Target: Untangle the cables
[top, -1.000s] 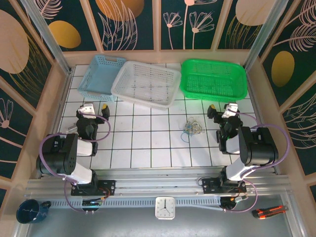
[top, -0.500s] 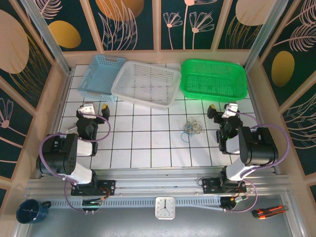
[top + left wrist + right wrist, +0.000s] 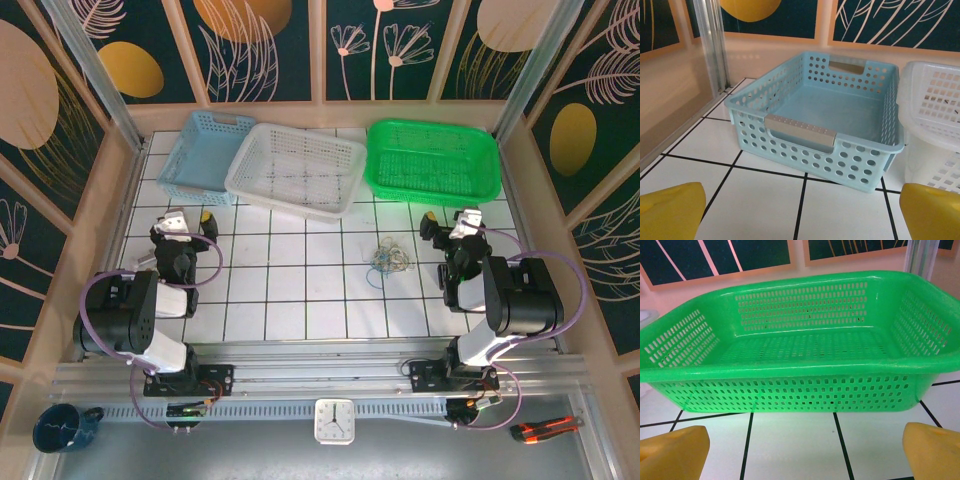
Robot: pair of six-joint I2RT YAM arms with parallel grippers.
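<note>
The cables (image 3: 388, 258) lie as a small tangle of blue, green and pale strands on the white tiled table, right of centre. My right gripper (image 3: 450, 216) stands open to the right of the tangle and apart from it; its yellow fingertips (image 3: 672, 452) have bare tile between them. My left gripper (image 3: 188, 216) is open far to the left of the tangle. In the left wrist view its yellow fingertips (image 3: 932, 210) sit wide apart over tile, with nothing held.
Three baskets line the back: blue (image 3: 205, 155), white (image 3: 295, 168) and green (image 3: 432, 160). The blue basket (image 3: 840, 155) stands just ahead of the left gripper (image 3: 800, 215). The green basket (image 3: 790, 390) stands just ahead of the right gripper (image 3: 800, 452). A clock (image 3: 333, 420), a mug (image 3: 62, 427) and a box cutter (image 3: 545, 428) lie below the rail.
My left gripper has shifted slightly to the left. The right arm and the cables have not moved.
</note>
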